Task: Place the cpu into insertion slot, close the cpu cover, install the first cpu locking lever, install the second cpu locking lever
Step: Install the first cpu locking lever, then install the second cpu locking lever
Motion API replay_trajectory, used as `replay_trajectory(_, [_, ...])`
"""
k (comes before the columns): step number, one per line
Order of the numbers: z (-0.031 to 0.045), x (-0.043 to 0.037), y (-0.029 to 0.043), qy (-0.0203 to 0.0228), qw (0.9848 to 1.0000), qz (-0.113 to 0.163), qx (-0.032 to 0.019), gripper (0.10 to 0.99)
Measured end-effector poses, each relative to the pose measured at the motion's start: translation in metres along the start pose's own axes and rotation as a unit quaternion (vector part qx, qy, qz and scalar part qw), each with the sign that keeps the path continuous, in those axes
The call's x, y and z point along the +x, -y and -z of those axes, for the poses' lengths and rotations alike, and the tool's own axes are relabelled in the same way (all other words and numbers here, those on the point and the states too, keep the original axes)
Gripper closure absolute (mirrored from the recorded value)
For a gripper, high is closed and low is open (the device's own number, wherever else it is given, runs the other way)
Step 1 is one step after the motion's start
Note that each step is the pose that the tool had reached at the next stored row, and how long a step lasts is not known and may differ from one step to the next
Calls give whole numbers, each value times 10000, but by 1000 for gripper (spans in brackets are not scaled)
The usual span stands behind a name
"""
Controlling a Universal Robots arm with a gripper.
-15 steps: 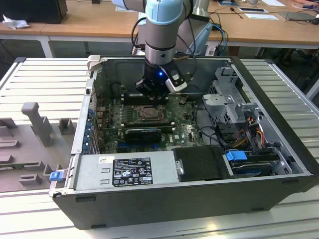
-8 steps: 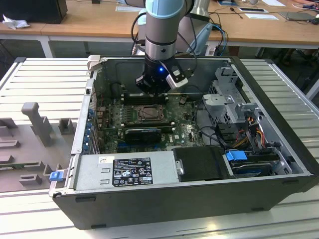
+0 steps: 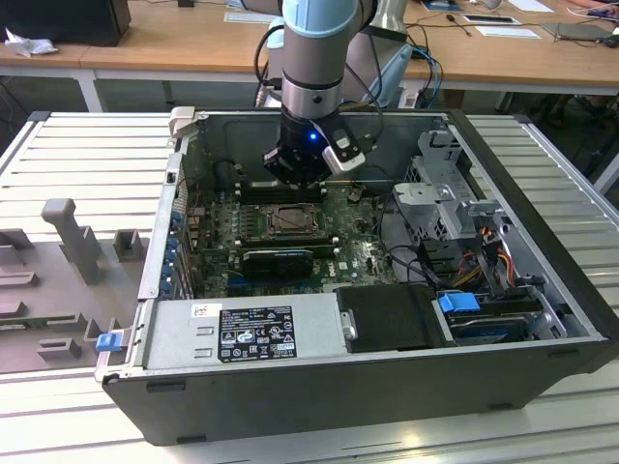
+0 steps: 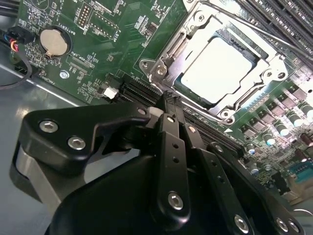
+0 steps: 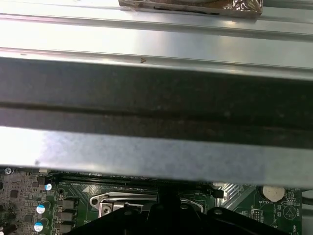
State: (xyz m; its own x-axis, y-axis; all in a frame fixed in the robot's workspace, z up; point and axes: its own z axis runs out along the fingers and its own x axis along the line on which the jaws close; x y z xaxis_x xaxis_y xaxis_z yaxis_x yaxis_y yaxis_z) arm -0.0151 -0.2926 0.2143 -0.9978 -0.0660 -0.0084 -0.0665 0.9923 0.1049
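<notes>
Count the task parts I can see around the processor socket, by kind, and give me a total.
cpu: 1
cpu cover: 1
insertion slot: 1
gripper: 1
Total: 4

You are looking down from above and in front at the whole open computer case (image 3: 387, 387) in the exterior view, standing well back from it. In the second wrist view you are riding close behind the gripper (image 4: 172, 105), facing down at the motherboard (image 4: 117, 44) inside that case. In the first wrist view you are facing the case's wall (image 5: 156, 103) at close range; both wrist views are sharing the motherboard.
</notes>
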Motion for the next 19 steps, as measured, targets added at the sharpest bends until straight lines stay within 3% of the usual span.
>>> replay_trajectory(19, [25, 3, 43, 1, 10000, -7, 1, 980])
